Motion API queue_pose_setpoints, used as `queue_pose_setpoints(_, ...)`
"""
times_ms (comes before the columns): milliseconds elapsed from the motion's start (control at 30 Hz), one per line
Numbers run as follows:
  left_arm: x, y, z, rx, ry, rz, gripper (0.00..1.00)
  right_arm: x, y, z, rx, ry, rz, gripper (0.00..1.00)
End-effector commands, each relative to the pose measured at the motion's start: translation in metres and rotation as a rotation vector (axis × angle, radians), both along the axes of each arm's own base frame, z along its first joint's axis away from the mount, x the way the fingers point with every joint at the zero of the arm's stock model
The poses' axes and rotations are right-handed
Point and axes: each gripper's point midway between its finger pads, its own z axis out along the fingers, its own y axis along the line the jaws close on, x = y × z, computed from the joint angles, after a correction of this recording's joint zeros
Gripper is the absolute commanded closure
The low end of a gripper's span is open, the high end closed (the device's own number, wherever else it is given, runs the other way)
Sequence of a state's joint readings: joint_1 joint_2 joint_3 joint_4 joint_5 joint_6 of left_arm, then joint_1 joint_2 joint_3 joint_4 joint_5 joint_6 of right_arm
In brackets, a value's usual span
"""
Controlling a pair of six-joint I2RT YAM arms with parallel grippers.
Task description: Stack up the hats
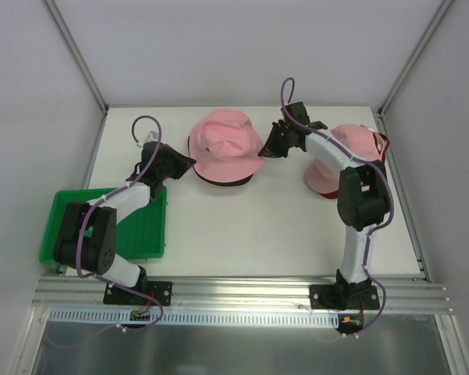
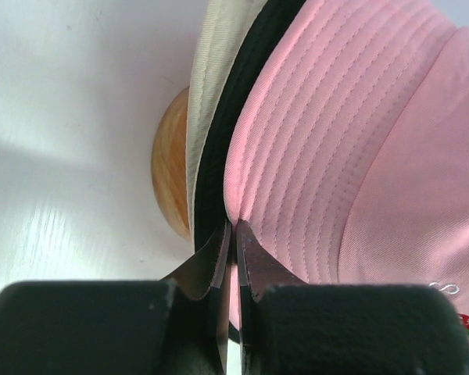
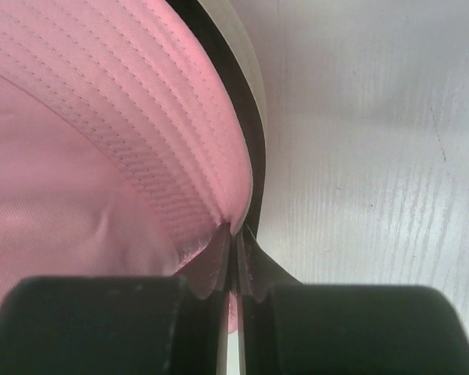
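Observation:
A pink bucket hat (image 1: 223,144) sits on top of a stack at the table's back middle. Under it show a black brim (image 2: 219,148) and a beige brim (image 2: 205,94), over a wooden stand (image 2: 170,168). My left gripper (image 1: 189,166) is shut on the pink hat's left brim (image 2: 297,133). My right gripper (image 1: 267,150) is shut on its right brim (image 3: 141,125). A pink baseball cap (image 1: 345,148) lies at the right with a red cap (image 1: 381,142) partly hidden under it, behind the right arm.
A flat green tray (image 1: 144,230) lies at the front left under the left arm. Metal frame posts stand at the back corners. The table's right edge (image 1: 402,203) runs close to the caps.

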State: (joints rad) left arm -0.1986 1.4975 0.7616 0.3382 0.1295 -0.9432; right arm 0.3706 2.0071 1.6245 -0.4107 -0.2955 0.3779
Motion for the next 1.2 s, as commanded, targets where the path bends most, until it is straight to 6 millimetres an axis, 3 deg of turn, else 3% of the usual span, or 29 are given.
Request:
queue_pose_setpoints(0, -0.053, 0.015, -0.066, 0.123, 0.237, -0.027, 1.0, -0.003, -0.022, 0.001, -0.072, 0.035, -0.014, 0.96)
queue_pose_setpoints(233, -0.065, 0.012, -0.062, 0.117, 0.227, -0.061, 1.0, 0.008, -0.013, 0.011, -0.016, 0.01, 0.002, 0.96)
queue_pose_setpoints(433, -0.078, 0.013, -0.075, 0.124, 0.271, -0.078, 1.0, 0.018, -0.007, 0.016, -0.012, -0.044, 0.023, 0.94)
queue_pose_setpoints(633, -0.081, 0.012, -0.083, 0.13, 0.303, -0.087, 1.0, 0.013, -0.003, -0.02, -0.104, 0.022, 0.053, 0.96)
queue_pose_setpoints(800, -0.078, 0.011, -0.081, 0.13, 0.302, -0.092, 1.0, -0.003, -0.003, -0.063, -0.154, 0.113, 0.081, 0.98)
queue_pose_setpoints(900, -0.079, 0.011, -0.083, 0.132, 0.309, -0.096, 1.0, -0.008, -0.006, -0.075, -0.169, 0.134, 0.083, 0.98)
queue_pose_setpoints(1000, -0.08, 0.01, -0.084, 0.134, 0.311, -0.1, 1.0, -0.007, -0.008, -0.073, -0.17, 0.128, 0.082, 0.98)
queue_pose_setpoints(1100, -0.082, 0.01, -0.085, 0.135, 0.312, -0.107, 1.0, -0.002, -0.008, -0.058, -0.155, 0.099, 0.074, 0.96)
queue_pose_setpoints(1167, -0.084, 0.01, -0.083, 0.135, 0.304, -0.114, 1.0, 0.004, -0.008, -0.038, -0.134, 0.06, 0.068, 0.93)
